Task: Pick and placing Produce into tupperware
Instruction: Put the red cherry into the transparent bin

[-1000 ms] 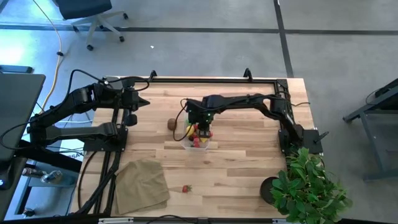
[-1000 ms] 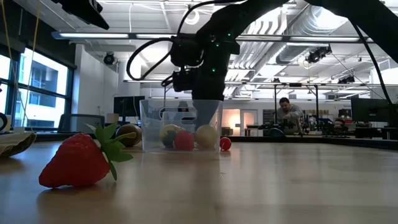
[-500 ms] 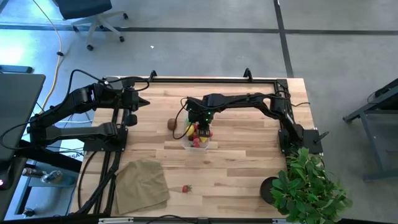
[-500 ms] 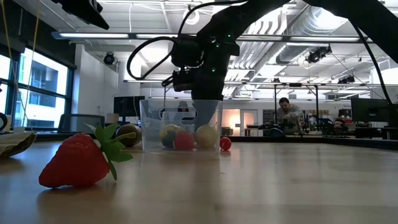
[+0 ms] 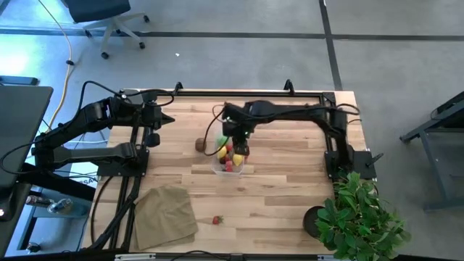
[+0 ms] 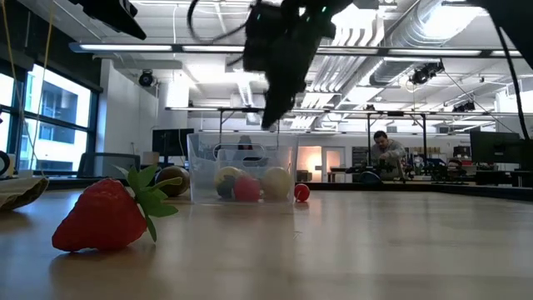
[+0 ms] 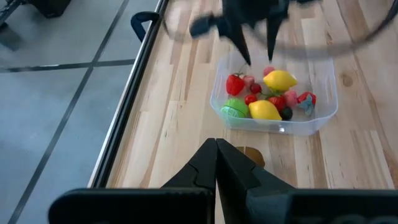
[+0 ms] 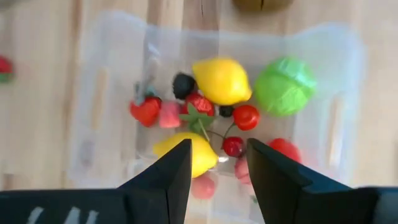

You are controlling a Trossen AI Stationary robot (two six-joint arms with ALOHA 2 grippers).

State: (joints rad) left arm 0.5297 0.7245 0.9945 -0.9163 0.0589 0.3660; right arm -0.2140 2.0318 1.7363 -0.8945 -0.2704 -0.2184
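Observation:
The clear tupperware (image 5: 230, 162) (image 8: 93, 93) stands on its base mid-table. It holds two yellow lemons (image 8: 221, 81), a green ball (image 8: 285, 86), red berries and small strawberries. My right gripper (image 8: 216, 155) (image 6: 279, 96) hovers open and empty above the tub, fingers pointing down. A brown kiwi (image 5: 201, 145) lies on the table at the tub's left. A strawberry (image 5: 216, 220) (image 6: 104, 217) lies near the table's near edge. My left gripper (image 7: 216, 152) (image 5: 165, 119) waits shut over the table's far left part.
A tan cloth (image 5: 165, 212) lies at the near left corner, and a leafy potted plant (image 5: 359, 217) stands at the near right corner. In the low view a small red berry (image 6: 301, 192) shows beside the tub's right wall. Bare wood lies right of the tub.
My right gripper has risen from low in the tub to just above its rim. The fruits and the tub have stayed where they were.

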